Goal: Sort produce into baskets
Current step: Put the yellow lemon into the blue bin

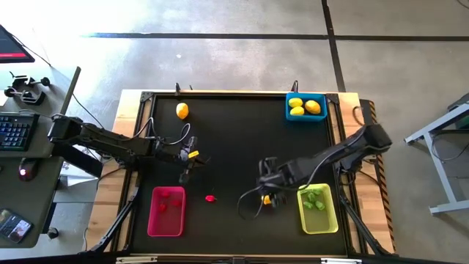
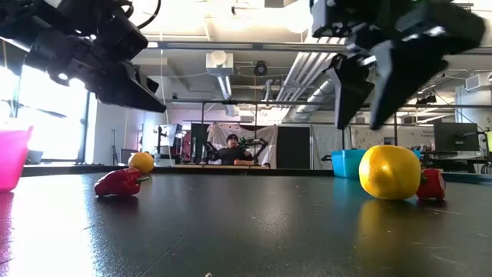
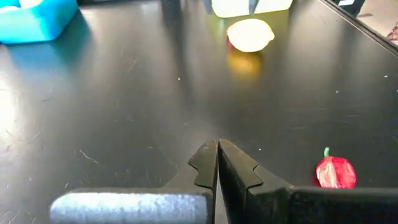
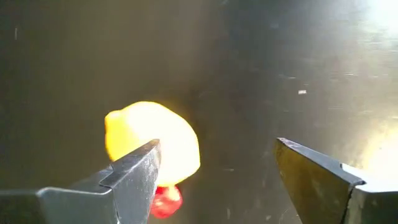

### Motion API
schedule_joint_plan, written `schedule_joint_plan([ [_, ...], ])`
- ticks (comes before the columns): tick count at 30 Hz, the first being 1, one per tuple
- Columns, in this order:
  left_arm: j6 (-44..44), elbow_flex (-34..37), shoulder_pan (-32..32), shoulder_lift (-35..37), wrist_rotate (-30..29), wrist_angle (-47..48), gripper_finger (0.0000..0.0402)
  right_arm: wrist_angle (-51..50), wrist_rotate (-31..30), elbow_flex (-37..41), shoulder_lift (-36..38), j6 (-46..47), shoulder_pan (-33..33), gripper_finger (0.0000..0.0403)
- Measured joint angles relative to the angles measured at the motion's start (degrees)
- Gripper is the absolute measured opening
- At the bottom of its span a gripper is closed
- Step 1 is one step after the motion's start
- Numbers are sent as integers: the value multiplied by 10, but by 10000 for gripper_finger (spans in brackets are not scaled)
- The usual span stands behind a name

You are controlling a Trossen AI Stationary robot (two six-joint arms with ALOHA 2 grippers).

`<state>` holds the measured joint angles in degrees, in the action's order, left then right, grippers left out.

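Note:
My right gripper [image 4: 217,168] hangs open above a yellow lemon [image 2: 390,171] that rests on the black table, with a small red piece [image 2: 431,185] right beside it. Its fingers point down and stay clear of both; in the high view the gripper [image 1: 265,189] stands just left of the yellow-green basket [image 1: 318,207]. My left gripper [image 3: 217,155] is shut and empty over the table's left middle [image 1: 192,163]. A red piece [image 1: 211,198] lies next to the pink basket [image 1: 167,211]. Another lemon [image 1: 182,111] lies at the far left.
The blue basket [image 1: 305,108] at the far right corner holds lemons. The yellow-green basket holds green bits and the pink basket holds red bits. Beyond the table's left edge stands a desk with a keyboard [image 1: 16,132]. A person [image 2: 232,150] sits in the room behind.

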<state>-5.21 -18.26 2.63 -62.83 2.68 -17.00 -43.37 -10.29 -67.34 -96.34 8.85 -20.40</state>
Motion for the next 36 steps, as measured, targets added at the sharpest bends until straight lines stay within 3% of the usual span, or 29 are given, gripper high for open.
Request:
schedule_joint_plan([
  [8, 2, 0, 0, 0, 0, 2, 0, -82, 50, -97, -101, -64, -42, 303],
  [18, 1, 0, 0, 0, -1, 3, 0, -80, 60, -106, -151, -132, -48, 299],
  [22, 1, 0, 0, 0, -1, 3, 0, -78, 60, -106, -154, -134, -43, 269],
  [30, 4, 0, 0, 0, -1, 4, 0, -79, 95, -107, -151, -90, -19, 153],
  [33, 6, 0, 0, 0, -8, 4, 0, -85, 88, -106, -133, -65, -1, 153],
  [36, 6, 0, 0, 0, -17, 4, 0, -113, 43, -106, -88, -59, 25, 153],
])
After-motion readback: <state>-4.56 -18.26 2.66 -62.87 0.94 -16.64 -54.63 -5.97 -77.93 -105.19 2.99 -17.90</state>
